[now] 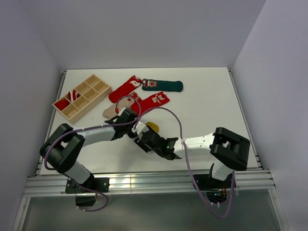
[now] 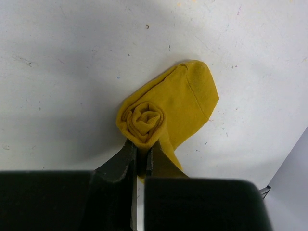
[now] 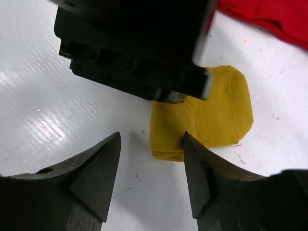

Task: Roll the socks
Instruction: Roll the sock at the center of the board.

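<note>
A mustard yellow sock [image 2: 190, 96] lies on the white table, half rolled: one end is a tight coil and the toe lies flat. My left gripper [image 2: 140, 153] is shut on the coiled end. My right gripper [image 3: 150, 139] is open at the sock's folded edge [image 3: 211, 122], with its right finger [image 3: 197, 163] at that edge and the folded end reaching between the fingertips. From above, the two grippers meet mid-table, left gripper [image 1: 140, 128] and right gripper [image 1: 144, 136], next to the yellow sock [image 1: 153, 126]. Flat behind them lie two red socks [image 1: 124, 89] [image 1: 155, 100], a dark green sock [image 1: 162, 85] and a beige sock [image 1: 110, 111].
A wooden tray [image 1: 94, 86] with several compartments stands at the back left, with a striped sock [image 1: 73, 95] and a red one [image 1: 61, 103] in its cells. The enclosure walls rise on three sides. A red sock [image 3: 269, 14] lies just past the yellow one.
</note>
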